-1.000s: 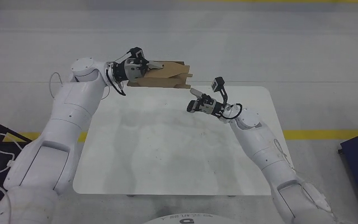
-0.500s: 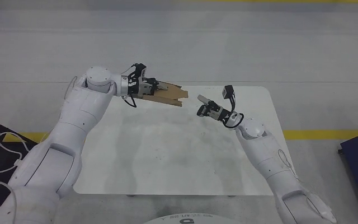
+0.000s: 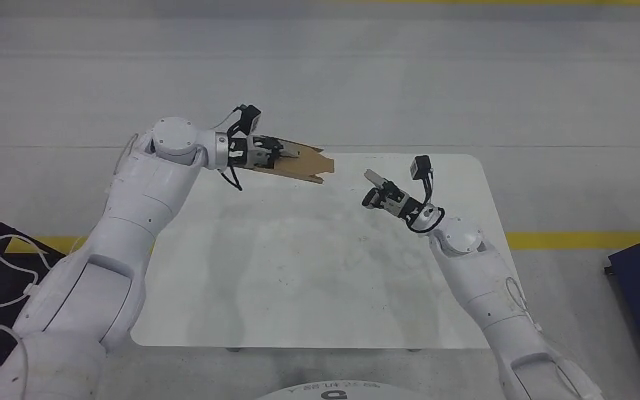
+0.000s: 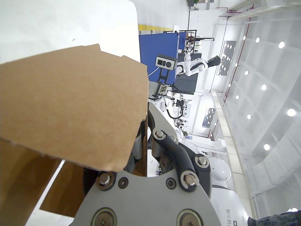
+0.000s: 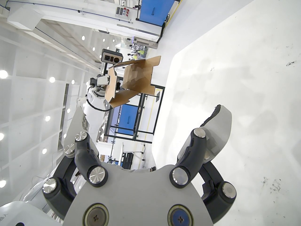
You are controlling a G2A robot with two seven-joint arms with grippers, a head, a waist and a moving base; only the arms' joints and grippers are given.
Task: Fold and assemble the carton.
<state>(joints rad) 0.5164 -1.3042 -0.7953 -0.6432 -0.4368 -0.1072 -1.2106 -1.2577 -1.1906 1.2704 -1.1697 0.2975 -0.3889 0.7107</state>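
Observation:
A brown carton (image 3: 303, 163), partly unfolded with loose flaps, hangs in the air over the table's far left edge. My left gripper (image 3: 264, 153) is shut on one of its panels from the left side. In the left wrist view the carton (image 4: 70, 109) covers most of the left gripper's left finger; one finger (image 4: 162, 121) shows beside the cardboard edge. My right gripper (image 3: 378, 190) stands open above the far right part of the table, a short gap from the carton's free end. In the right wrist view the open right gripper (image 5: 148, 121) faces the carton (image 5: 134, 83).
The white table (image 3: 300, 280) lies below both arms with a bare top. Grey floor surrounds it, with a yellow line (image 3: 570, 240) on the right. A blue panel (image 4: 157, 45) stands in the room beyond the table.
The left arm has swung the carton down and a little right, so it now looks flatter from above. The right gripper has drawn back to the right, away from the carton.

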